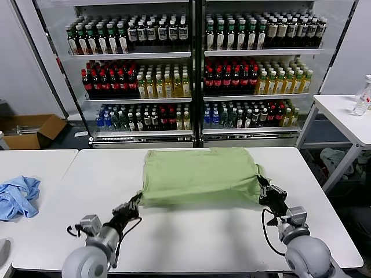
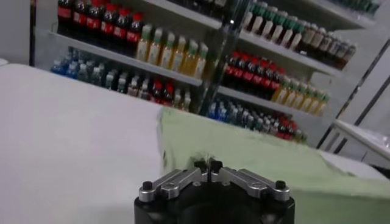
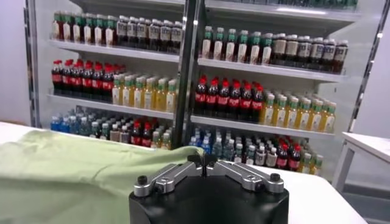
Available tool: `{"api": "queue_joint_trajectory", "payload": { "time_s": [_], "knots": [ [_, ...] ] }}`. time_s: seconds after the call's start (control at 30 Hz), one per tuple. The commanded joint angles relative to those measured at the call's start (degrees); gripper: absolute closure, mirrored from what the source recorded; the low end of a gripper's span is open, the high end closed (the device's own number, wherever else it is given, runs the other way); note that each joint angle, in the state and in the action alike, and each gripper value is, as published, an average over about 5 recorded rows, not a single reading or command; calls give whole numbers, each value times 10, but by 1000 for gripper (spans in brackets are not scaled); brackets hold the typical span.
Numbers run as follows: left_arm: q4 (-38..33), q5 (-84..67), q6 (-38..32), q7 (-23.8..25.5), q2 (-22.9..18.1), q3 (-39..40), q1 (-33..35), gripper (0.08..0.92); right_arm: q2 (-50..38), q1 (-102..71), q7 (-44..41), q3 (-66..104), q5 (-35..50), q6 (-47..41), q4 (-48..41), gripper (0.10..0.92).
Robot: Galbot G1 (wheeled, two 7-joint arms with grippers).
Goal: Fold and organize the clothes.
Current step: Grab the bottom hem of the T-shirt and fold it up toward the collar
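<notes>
Light green T-shirt (image 1: 200, 175) with its near edge raised, plain side up, on the white tabletop (image 1: 191, 231), in front of the drinks refrigerator (image 1: 194, 69). Left tool (image 1: 134, 204), fingers pinched together, grips the shirt's near left corner; right tool (image 1: 264, 190), likewise closed, grips its near right corner. A crumpled light blue garment (image 1: 17, 196) rests on a separate tabletop (image 1: 35, 159), well apart from the shirt on its left side.
</notes>
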Motion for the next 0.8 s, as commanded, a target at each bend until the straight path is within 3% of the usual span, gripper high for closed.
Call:
{"api": "queue_joint_trajectory", "payload": {
  "time_s": [0.03, 0.1, 0.27, 0.5, 0.8],
  "knots": [
    [152, -1, -16, 2, -2, 59, -155, 917, 14, 84, -7, -44, -32, -22, -79, 906],
    [154, 22, -15, 2, -6, 72, -149, 917, 19, 88, -15, -52, -47, -32, -85, 888],
    [126, 73, -18, -9, -14, 82, -110, 865, 22, 62, -18, -43, -61, -32, -68, 759],
    [93, 150, -19, -35, -18, 76, -48, 634, -6, -16, -7, 24, -32, -47, -12, 559],
    [145, 192, 13, -45, -17, 91, -47, 374, -9, -73, 12, 79, 41, -166, -7, 317]
  ]
}}
